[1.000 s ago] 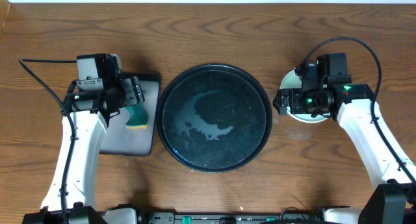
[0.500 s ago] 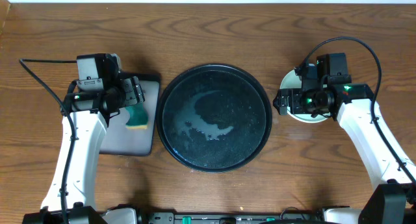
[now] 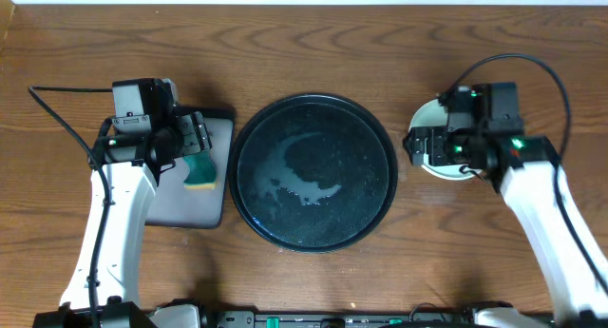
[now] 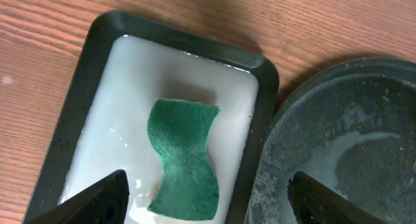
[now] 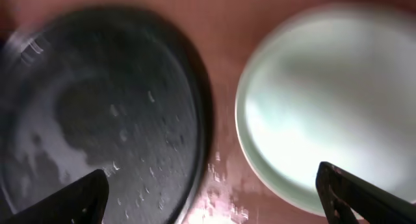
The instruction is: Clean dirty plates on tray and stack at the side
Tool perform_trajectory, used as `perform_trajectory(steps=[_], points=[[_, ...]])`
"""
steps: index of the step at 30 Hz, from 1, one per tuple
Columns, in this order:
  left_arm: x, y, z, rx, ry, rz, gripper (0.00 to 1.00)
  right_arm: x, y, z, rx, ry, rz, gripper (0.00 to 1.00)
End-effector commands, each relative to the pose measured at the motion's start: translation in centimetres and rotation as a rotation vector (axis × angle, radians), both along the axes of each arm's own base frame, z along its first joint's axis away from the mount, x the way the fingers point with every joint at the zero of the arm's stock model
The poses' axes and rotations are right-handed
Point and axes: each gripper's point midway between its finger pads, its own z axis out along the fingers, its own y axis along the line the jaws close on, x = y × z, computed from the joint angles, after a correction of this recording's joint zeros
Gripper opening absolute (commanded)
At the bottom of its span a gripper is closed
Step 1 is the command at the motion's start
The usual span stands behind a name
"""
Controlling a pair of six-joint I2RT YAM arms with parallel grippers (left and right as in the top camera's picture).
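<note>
Currently both jaws stand wide, empty: left gripper (image 4: 208, 201) above sponge (image 4: 183, 159), right gripper (image 5: 214, 195) above plate (image 5: 318, 107) beside tray (image 3: 313, 171); clumsy withdrawal could knock them.

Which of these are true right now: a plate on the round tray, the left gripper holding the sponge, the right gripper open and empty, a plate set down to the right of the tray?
1. A plate lies on the round black tray. False: it holds only water.
2. The left gripper grips the green sponge. False: its jaws are open, and the sponge lies loose in the rectangular tray.
3. The right gripper is open and holds nothing. True.
4. A pale plate sits on the table right of the round black tray. True.
</note>
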Motion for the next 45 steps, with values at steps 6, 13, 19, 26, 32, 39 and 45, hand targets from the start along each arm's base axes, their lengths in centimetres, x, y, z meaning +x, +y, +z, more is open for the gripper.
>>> perform_trajectory(steps=[6,13,19,26,32,39,45], points=[[0.1,-0.2,0.2,-0.012,-0.003,0.0,0.79,-3.4,-0.9,10.1,0.026,-0.594,-0.021,0.99],[0.1,-0.2,0.2,-0.012,-0.003,0.0,0.79,-9.2,-4.0,11.7,-0.004,-0.942,-0.152,0.99],[0.1,-0.2,0.2,-0.012,-0.003,0.0,0.79,-11.1,-4.7,14.0,0.018,-1.2,-0.189,0.99],[0.1,-0.2,0.2,-0.012,-0.003,0.0,0.79,-11.7,-4.8,14.2,0.051,-1.331,-0.201,0.99],[0.1,-0.2,0.2,-0.012,-0.003,0.0,0.79,-11.1,-5.4,11.7,0.07,-1.289,-0.237,0.99],[0.1,-0.2,0.2,-0.012,-0.003,0.0,0.79,-10.5,-5.4,9.5,0.068,-1.244,-0.237,0.99],[0.1,-0.2,0.2,-0.012,-0.003,0.0,0.8,-9.7,-5.3,5.5,-0.009,-1.095,-0.204,0.99]])
